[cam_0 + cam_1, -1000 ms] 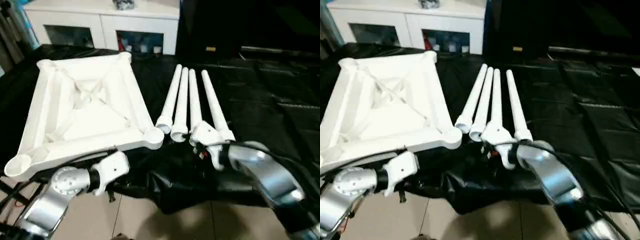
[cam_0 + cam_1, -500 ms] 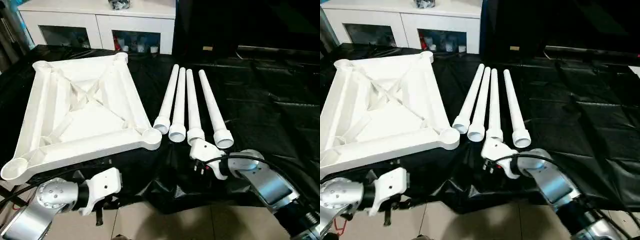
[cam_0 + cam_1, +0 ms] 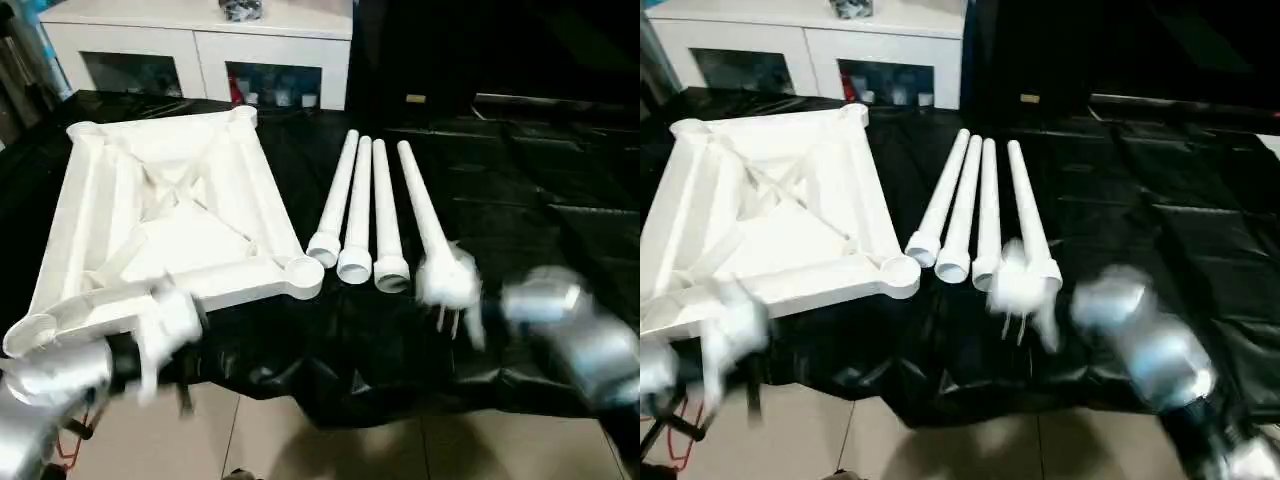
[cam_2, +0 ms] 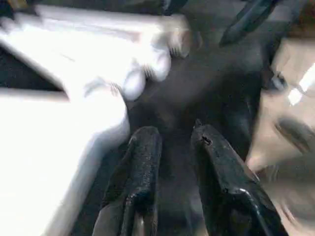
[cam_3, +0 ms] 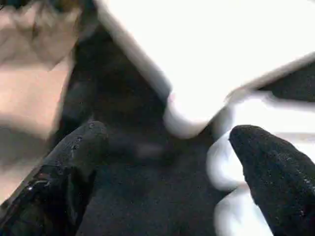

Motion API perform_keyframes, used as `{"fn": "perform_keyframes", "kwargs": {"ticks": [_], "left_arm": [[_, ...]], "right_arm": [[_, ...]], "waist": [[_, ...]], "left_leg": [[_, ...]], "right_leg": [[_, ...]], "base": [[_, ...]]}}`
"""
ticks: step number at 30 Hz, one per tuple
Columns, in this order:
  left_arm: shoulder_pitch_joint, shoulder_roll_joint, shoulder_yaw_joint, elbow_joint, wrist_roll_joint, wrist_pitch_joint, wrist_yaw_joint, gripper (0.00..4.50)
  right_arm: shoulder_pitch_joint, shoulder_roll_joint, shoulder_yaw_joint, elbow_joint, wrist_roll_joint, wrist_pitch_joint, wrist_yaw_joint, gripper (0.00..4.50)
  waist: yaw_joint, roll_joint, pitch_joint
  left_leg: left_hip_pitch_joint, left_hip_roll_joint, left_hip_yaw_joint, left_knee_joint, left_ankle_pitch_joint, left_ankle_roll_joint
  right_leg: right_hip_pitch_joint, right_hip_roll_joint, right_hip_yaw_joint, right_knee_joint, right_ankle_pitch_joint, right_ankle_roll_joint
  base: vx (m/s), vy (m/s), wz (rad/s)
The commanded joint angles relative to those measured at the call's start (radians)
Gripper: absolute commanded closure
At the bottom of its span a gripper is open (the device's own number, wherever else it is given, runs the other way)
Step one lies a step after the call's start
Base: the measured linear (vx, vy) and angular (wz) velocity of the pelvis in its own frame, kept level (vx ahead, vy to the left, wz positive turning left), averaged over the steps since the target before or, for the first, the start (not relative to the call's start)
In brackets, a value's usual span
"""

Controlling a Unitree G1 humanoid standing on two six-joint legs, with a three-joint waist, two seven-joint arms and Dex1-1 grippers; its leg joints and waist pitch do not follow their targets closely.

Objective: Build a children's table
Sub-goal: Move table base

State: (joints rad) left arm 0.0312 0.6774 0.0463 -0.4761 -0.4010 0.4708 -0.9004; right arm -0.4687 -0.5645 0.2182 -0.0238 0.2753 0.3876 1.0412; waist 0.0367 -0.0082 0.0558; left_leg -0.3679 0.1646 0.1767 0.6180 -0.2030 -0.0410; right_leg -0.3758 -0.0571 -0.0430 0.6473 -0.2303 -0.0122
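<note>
Nearest, the left tool (image 4: 170, 140) is swinging up beside the upturned table's (image 3: 170, 215) near corner, fingers narrowly parted, while the right tool (image 5: 167, 147) — wide open, empty — is moving by the near ends of four legs (image 3: 360, 215) (lying side by side, unmoved).

Indoor room, probably a home or a staged test space: a white cabinet (image 3: 200, 45) with glass doors stands at the back, beige floor tiles (image 3: 300, 450) lie in front, and black sheeting (image 3: 520, 190) drapes the counter.

Upturned tabletop (image 3: 165, 215) at nine o'clock, four legs (image 3: 372, 215) side by side at centre, on black-covered worktop (image 3: 540, 200).
</note>
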Motion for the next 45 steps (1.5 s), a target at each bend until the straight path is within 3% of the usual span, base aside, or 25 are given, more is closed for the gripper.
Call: {"fn": "perform_keyframes", "kwargs": {"ticks": [1,3,5,6,7,8,9,10,11,13,15,16,17,18,19,20,21,25,26,31,32,33,35,37,45], "left_arm": [[-0.037,-0.035,0.009,-0.016,-0.006,0.050,0.068,3.22],[-0.083,-0.075,-0.002,-0.003,0.043,0.072,0.135,3.22],[-0.095,-0.086,-0.007,0.003,0.060,0.075,0.155,3.22],[-0.122,-0.117,-0.013,0.022,0.097,0.096,0.222,3.22],[-0.129,-0.125,-0.015,0.027,0.107,0.100,0.239,3.22],[-0.151,-0.157,-0.016,0.034,0.124,0.116,0.308,3.22],[-0.152,-0.159,-0.016,0.034,0.125,0.117,0.312,3.22],[-0.159,-0.175,-0.012,0.031,0.126,0.133,0.345,2.89],[-0.164,-0.185,-0.007,0.021,0.120,0.154,0.372,2.89],[-0.165,-0.191,-0.001,0.004,0.105,0.179,0.387,2.89],[-0.145,-0.190,0.012,-0.040,0.106,0.210,0.401,2.53],[-0.126,-0.185,0.023,-0.068,0.110,0.225,0.409,2.45],[-0.126,-0.185,0.023,-0.068,0.110,0.225,0.409,2.43],[-0.089,-0.171,0.043,-0.114,0.127,0.254,0.420,2.43],[-0.078,-0.168,0.049,-0.127,0.132,0.262,0.422,2.40],[-0.064,-0.164,0.061,-0.145,0.130,0.272,0.422,2.25],[-0.051,-0.161,0.073,-0.165,0.126,0.286,0.430,2.11],[-0.018,-0.138,0.100,-0.216,0.104,0.338,0.450,1.81],[-0.009,-0.133,0.105,-0.224,0.103,0.346,0.449,1.71],[0.023,-0.114,0.110,-0.263,0.111,0.375,0.443,1.40],[0.023,-0.114,0.109,-0.269,0.107,0.383,0.445,1.40],[0.024,-0.112,0.101,-0.278,0.104,0.392,0.449,1.30],[0.026,-0.107,0.093,-0.285,0.105,0.397,0.453,1.30],[0.026,-0.107,0.088,-0.294,0.097,0.408,0.456,1.30],[0.001,-0.111,0.058,-0.283,0.112,0.419,0.470,1.30]], "right_arm": [[-0.070,0.062,-0.042,0.061,0.024,0.071,-0.087,0.00],[-0.172,0.162,-0.066,0.168,0.021,0.121,-0.200,0.00],[-0.205,0.195,-0.071,0.212,0.017,0.128,-0.238,0.00],[-0.291,0.279,-0.088,0.345,0.015,0.137,-0.326,0.00],[-0.316,0.303,-0.094,0.385,0.015,0.137,-0.351,0.00],[-0.398,0.380,-0.107,0.543,0.008,0.120,-0.418,0.00],[-0.403,0.385,-0.107,0.554,0.007,0.118,-0.423,0.00],[-0.444,0.421,-0.110,0.646,-0.007,0.089,-0.460,0.00],[-0.484,0.453,-0.124,0.736,-0.017,0.067,-0.503,0.00],[-0.520,0.480,-0.141,0.817,-0.023,0.048,-0.547,0.00],[-0.581,0.520,-0.196,0.962,-0.011,0.010,-0.643,0.00],[-0.609,0.537,-0.226,1.028,0.003,-0.007,-0.695,0.00],[-0.609,0.537,-0.226,1.028,0.003,-0.007,-0.695,0.00],[-0.646,0.555,-0.266,1.126,0.016,-0.037,-0.785,0.00],[-0.655,0.559,-0.275,1.150,0.016,-0.047,-0.808,0.00],[-0.663,0.563,-0.287,1.173,0.020,-0.057,-0.834,0.00],[-0.674,0.567,-0.295,1.199,0.019,-0.071,-0.853,0.00],[-0.708,0.581,-0.328,1.280,0.028,-0.108,-0.873,0.00],[-0.710,0.583,-0.330,1.290,0.021,-0.113,-0.876,0.00],[-0.714,0.596,-0.358,1.339,0.009,-0.091,-0.826,0.00],[-0.710,0.594,-0.341,1.346,-0.013,-0.098,-0.820,0.00],[-0.701,0.588,-0.288,1.355,-0.074,-0.120,-0.819,0.00],[-0.696,0.584,-0.243,1.362,-0.126,-0.139,-0.826,0.00],[-0.693,0.578,-0.206,1.366,-0.169,-0.165,-0.846,0.00],[-0.683,0.570,-0.183,1.382,-0.235,-0.138,-0.853,0.00]], "waist": [[0.001,-0.003,-0.046],[-0.004,0.002,-0.052],[-0.002,0.001,-0.055],[-0.002,0.001,-0.057],[-0.007,0.003,-0.062],[0.001,-0.003,-0.069],[-0.005,-0.002,-0.067],[0.001,-0.012,-0.067],[-0.002,-0.021,-0.067],[0.006,-0.005,-0.068],[0.012,-0.029,-0.077],[0.017,-0.037,-0.076],[0.018,-0.031,-0.076],[0.023,-0.038,-0.076],[0.022,-0.042,-0.073],[0.024,-0.052,-0.069],[0.027,-0.045,-0.068],[0.028,-0.060,-0.060],[0.030,-0.058,-0.058],[0.033,-0.056,-0.056],[0.033,-0.056,-0.056],[0.034,-0.048,-0.057],[0.033,-0.053,-0.055],[0.034,-0.045,-0.054],[0.036,-0.045,-0.059]], "left_leg": [[0.010,0.063,-0.027,-0.080,-0.195,0.020],[0.012,0.060,-0.028,-0.077,-0.179,0.001],[0.009,0.060,-0.027,-0.076,-0.155,-0.006],[0.008,0.059,-0.025,-0.075,-0.132,-0.007],[0.008,0.056,-0.025,-0.073,-0.112,-0.013],[0.007,0.059,-0.022,-0.069,-0.072,-0.006],[0.003,0.058,-0.023,-0.069,-0.063,-0.005],[0.004,0.058,-0.019,-0.070,-0.062,0.001],[0.000,0.059,-0.021,-0.072,-0.047,0.005],[0.004,0.062,-0.020,-0.070,-0.027,0.002],[0.010,0.065,-0.017,-0.066,0.035,0.011],[0.005,0.063,-0.017,-0.066,0.065,0.019],[0.006,0.066,-0.016,-0.064,0.064,0.017],[0.006,0.066,-0.015,-0.065,0.068,0.015],[0.006,0.065,-0.016,-0.067,0.042,0.008],[0.005,0.066,-0.012,-0.069,0.024,0.005],[0.008,0.066,-0.013,-0.071,0.000,-0.011],[0.008,0.068,-0.014,-0.079,-0.084,-0.050],[0.009,0.068,-0.014,-0.080,-0.119,-0.063],[0.007,0.067,-0.016,-0.083,-0.158,-0.079],[0.005,0.068,-0.018,-0.085,-0.164,-0.080],[0.005,0.067,-0.019,-0.084,-0.162,-0.085],[0.005,0.067,-0.018,-0.085,-0.172,-0.091],[0.005,0.067,-0.020,-0.086,-0.194,-0.101],[0.004,0.064,-0.019,-0.082,-0.153,-0.093]], "right_leg": [[0.026,-0.079,0.054,-0.087,-0.217,-0.235],[0.025,-0.079,0.053,-0.086,-0.218,-0.238],[0.027,-0.077,0.052,-0.082,-0.171,-0.230],[0.029,-0.075,0.052,-0.077,-0.126,-0.230],[0.027,-0.075,0.052,-0.073,-0.093,-0.248],[0.030,-0.079,0.053,-0.066,-0.034,-0.254],[0.029,-0.079,0.052,-0.062,-0.014,-0.269],[0.031,-0.077,0.049,-0.067,-0.003,-0.269],[0.033,-0.079,0.048,-0.062,0.016,-0.280],[0.030,-0.080,0.047,-0.057,0.053,-0.280],[0.030,-0.075,0.044,-0.047,0.149,-0.276],[0.033,-0.073,0.042,-0.043,0.190,-0.272],[0.029,-0.078,0.044,-0.038,0.199,-0.272],[0.028,-0.077,0.042,-0.038,0.212,-0.263],[0.027,-0.076,0.041,-0.039,0.191,-0.255],[0.026,-0.075,0.042,-0.043,0.174,-0.247],[0.024,-0.076,0.042,-0.043,0.156,-0.237],[0.021,-0.077,0.041,-0.049,0.067,-0.211],[0.019,-0.079,0.043,-0.052,0.022,-0.197],[0.017,-0.080,0.044,-0.056,-0.032,-0.178],[0.017,-0.080,0.043,-0.057,-0.038,-0.179],[0.016,-0.080,0.042,-0.055,-0.034,-0.181],[0.013,-0.080,0.042,-0.058,-0.050,-0.182],[0.012,-0.081,0.042,-0.059,-0.069,-0.180],[0.017,-0.076,0.041,-0.052,0.020,-0.187]], "base": [[0.000,0.000,0.00],[0.000,0.000,0.00],[0.000,0.000,0.00],[0.000,0.000,0.00],[0.000,0.000,0.00],[0.000,0.000,0.00],[0.000,0.000,0.00],[0.000,0.000,0.00],[0.000,0.000,0.00],[0.000,0.000,0.00],[0.000,0.000,0.00],[0.000,0.000,0.00],[0.000,0.000,0.00],[0.000,0.000,0.00],[0.000,0.000,0.00],[0.000,0.000,0.00],[0.000,0.000,0.00],[0.000,0.000,0.00],[0.000,0.000,0.00],[0.000,0.000,0.00],[0.000,0.000,0.00],[0.000,0.000,0.00],[0.000,0.000,0.00],[0.000,0.000,0.00],[0.000,0.000,0.00]]}}
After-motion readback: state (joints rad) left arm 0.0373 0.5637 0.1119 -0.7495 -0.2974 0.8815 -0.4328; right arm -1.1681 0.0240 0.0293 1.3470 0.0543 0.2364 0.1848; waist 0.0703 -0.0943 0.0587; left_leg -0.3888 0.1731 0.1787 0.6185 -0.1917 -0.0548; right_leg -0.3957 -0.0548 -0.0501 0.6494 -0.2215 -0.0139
